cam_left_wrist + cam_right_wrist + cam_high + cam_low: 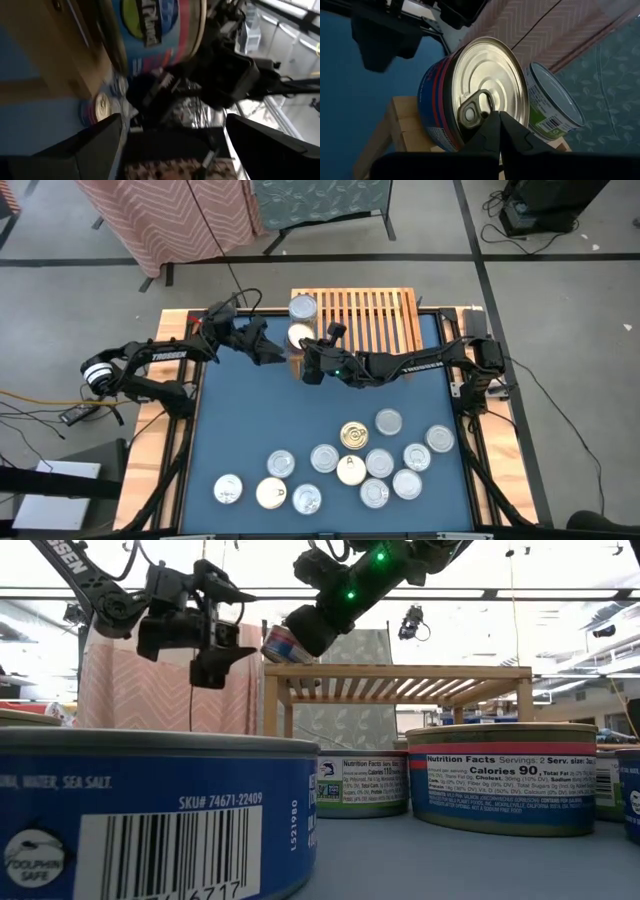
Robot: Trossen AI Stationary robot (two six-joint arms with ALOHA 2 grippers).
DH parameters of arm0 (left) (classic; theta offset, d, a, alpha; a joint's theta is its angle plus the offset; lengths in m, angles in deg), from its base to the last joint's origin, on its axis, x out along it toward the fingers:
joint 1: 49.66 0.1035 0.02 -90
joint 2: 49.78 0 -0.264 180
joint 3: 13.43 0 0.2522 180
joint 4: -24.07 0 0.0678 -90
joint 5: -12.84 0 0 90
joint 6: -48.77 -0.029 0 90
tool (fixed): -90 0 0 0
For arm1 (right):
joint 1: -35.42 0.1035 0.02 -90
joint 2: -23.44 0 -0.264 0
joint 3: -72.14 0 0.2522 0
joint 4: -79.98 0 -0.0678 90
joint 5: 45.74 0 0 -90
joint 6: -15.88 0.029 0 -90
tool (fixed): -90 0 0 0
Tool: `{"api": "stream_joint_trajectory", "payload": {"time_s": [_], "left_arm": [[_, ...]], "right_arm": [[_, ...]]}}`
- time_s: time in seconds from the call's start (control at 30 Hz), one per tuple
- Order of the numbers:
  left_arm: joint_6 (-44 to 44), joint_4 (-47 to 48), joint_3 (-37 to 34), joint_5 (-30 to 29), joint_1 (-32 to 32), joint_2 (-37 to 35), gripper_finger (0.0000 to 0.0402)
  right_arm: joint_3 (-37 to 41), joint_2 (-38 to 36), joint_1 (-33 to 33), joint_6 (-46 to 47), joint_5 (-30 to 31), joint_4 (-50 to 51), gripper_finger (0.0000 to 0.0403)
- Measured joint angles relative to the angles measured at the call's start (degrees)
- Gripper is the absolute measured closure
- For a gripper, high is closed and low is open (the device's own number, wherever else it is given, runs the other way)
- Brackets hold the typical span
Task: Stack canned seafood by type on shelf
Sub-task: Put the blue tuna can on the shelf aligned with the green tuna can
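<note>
Your right gripper [497, 131] sits over the left front corner of the low light-wood slatted shelf [375, 315], its fingers pressed tight together right at the pull-tab of a silver-topped tin with a blue-and-red label [470, 95]. Whether they pinch the tab or merely rest against the lid cannot be told from the wrist view. That tin stands on the shelf's edge, tipped as the camera sees it, with a green-labelled silver tin [552, 107] just behind it on the slats.

Your left gripper [268, 348] hovers with its fingers spread wide and nothing between them, close beside the same corner, so the two arms are crowded together here.

The main risk, as it looks: a tin sitting this near the edge could be nudged off the shelf by either arm. If the right fingers are caught under the ring, pulling away might drag the tin along or tip it over. The left fingers, closing from this tight spot, could also knock the right wrist.

Roughly a dozen flat round tins [352, 437] (one gold-topped, a couple cream) wait on the blue tabletop [250, 410] nearer you, well apart from the shelf.
</note>
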Motion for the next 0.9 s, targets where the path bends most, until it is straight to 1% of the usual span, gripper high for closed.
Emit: {"api": "stream_joint_trajectory", "payload": {"time_s": [0.1,0.17,0.2,0.27,0.37,0.47,0.57,0.8,0.9], "left_arm": [[0.14,0.23,0.00,2.56,2.01,-0.02,0.0039],[-0.39,0.72,0.00,1.93,3.64,-0.02,0.0039],[-0.84,0.77,0.00,0.49,4.49,-0.02,0.0039],[-2.37,0.94,0.00,-4.83,5.92,-0.02,0.0039],[-4.87,0.99,0.00,-14.30,7.28,-0.02,0.0039],[-6.49,1.03,0.00,-20.22,7.21,-0.02,0.0039],[-6.32,0.96,0.00,-21.78,6.36,-0.02,0.0039],[-0.62,0.67,-0.02,-21.84,3.19,-0.02,0.0039],[-0.50,-0.19,-0.02,-21.26,2.61,-0.02,0.0039]], "right_arm": [[0.00,0.02,0.00,0.00,-0.07,-0.03,0.0397],[0.00,0.06,0.00,0.00,-0.17,-0.18,0.0398],[0.02,0.07,0.00,0.01,-0.19,-0.35,0.0399],[0.04,0.11,0.00,0.00,-0.22,-0.88,0.0399],[0.11,0.17,0.00,0.00,-0.30,-1.84,0.0397],[0.11,0.17,0.04,0.02,-0.61,-2.20,0.0394],[0.11,0.17,0.04,0.02,-0.61,-2.27,0.0395],[0.11,0.17,0.04,0.02,-0.61,-2.32,0.0393],[0.11,0.17,0.04,0.02,-0.59,-2.34,0.0391]]}}
